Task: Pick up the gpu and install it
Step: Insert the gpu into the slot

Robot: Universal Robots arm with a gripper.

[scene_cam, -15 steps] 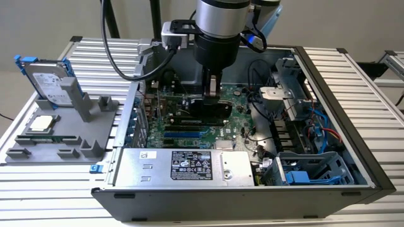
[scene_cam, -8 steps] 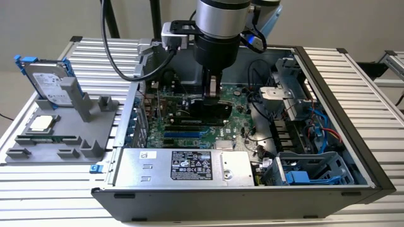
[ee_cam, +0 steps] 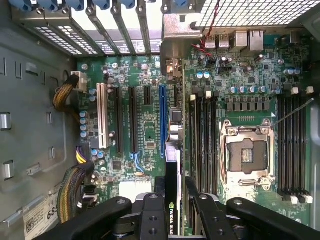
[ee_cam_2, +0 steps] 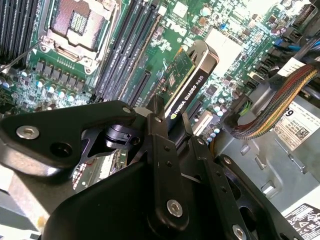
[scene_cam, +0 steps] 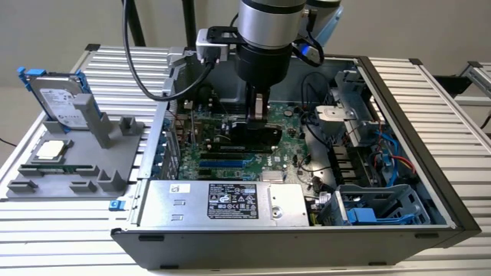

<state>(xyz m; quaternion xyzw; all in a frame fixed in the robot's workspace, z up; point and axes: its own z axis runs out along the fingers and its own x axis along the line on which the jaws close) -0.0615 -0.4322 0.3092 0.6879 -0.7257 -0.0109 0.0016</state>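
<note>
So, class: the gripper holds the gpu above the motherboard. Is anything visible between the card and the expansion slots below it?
Nothing visible. The gripper holds the gpu edge-down over the motherboard, beside the blue slot; the slots look bare.

Even, fairly bright light falls from above in the exterior view, washing the ribbed table (scene_cam: 429, 115) pale towards its far edge, while the inside of the computer case (scene_cam: 429, 190) stays darker under the arm's shadow. In both wrist views the motherboard (ee_cam: 145, 135) is sharp and well lit. The near black gripper (ee_cam_2: 165, 125) is soft, with glare on its edges.
</note>
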